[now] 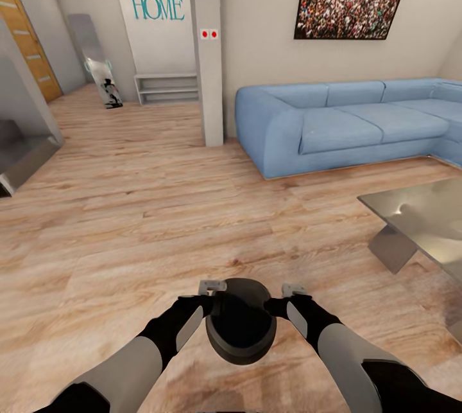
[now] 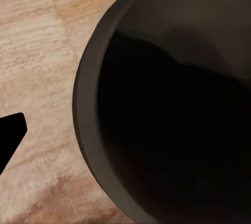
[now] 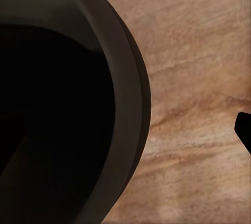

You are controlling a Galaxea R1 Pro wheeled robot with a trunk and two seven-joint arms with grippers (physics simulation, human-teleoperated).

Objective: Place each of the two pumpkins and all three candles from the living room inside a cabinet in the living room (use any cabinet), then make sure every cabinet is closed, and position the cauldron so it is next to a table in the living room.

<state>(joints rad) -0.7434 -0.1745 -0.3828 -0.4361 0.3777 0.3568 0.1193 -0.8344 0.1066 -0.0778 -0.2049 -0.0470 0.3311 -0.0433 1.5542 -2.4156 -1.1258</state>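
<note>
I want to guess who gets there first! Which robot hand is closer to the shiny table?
Right. The right gripper is on the cauldron side facing the table; the left gripper is on the far side.

Cauldron (image 1: 240, 329) between claws; table (image 1: 423, 220) right; sofa (image 1: 346, 124) behind.

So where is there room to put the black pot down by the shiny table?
The wooden floor is bare between the blue sofa and the glossy grey-brown table. The black round cauldron sits between both arms.
</note>
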